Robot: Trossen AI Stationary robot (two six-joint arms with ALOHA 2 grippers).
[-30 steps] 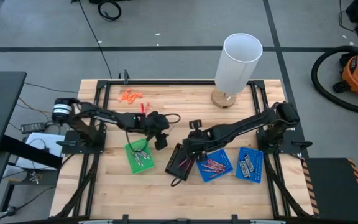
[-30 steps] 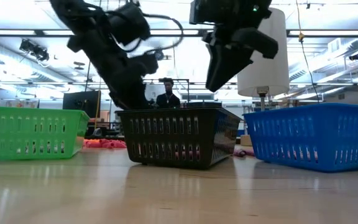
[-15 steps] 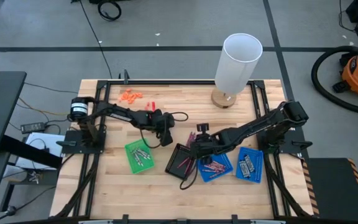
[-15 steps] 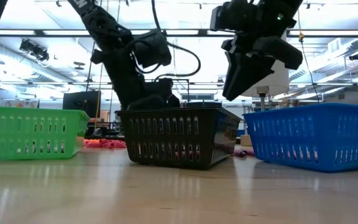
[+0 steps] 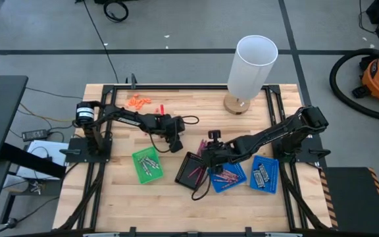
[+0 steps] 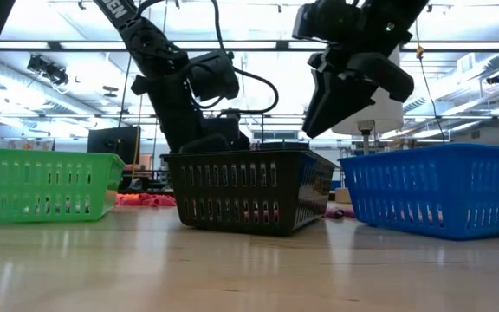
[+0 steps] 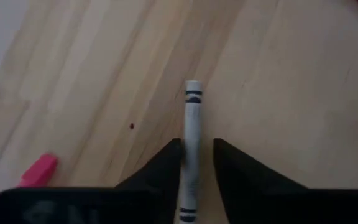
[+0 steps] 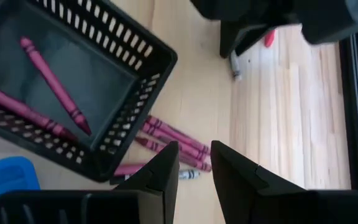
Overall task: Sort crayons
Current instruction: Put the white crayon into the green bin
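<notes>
A grey crayon (image 7: 192, 118) lies flat on the wooden table, between the fingers of my left gripper (image 7: 196, 158). That gripper is open and points down, just beyond the black tray (image 5: 193, 172). Its fingers stand on either side of the crayon; I cannot tell whether they touch it. My right gripper (image 8: 194, 163) hangs open and holds nothing, above the black tray's far right corner. The tray holds pink crayons (image 8: 55, 81). More pink crayons (image 8: 173, 140) and one grey crayon (image 8: 188, 175) lie on the table beside it.
The green tray (image 5: 147, 164) holds grey crayons. One blue tray (image 5: 227, 175) holds pink ones and the other (image 5: 265, 174) grey ones. Orange bits (image 5: 137, 102) and a red bit (image 7: 39, 171) lie on the table. A white cylinder on a round base (image 5: 250, 66) stands at the far edge.
My left gripper has moved toward the table's right edge and sunk behind the black tray, down to the table. My right gripper has shifted a little toward the right edge and then kept still.
</notes>
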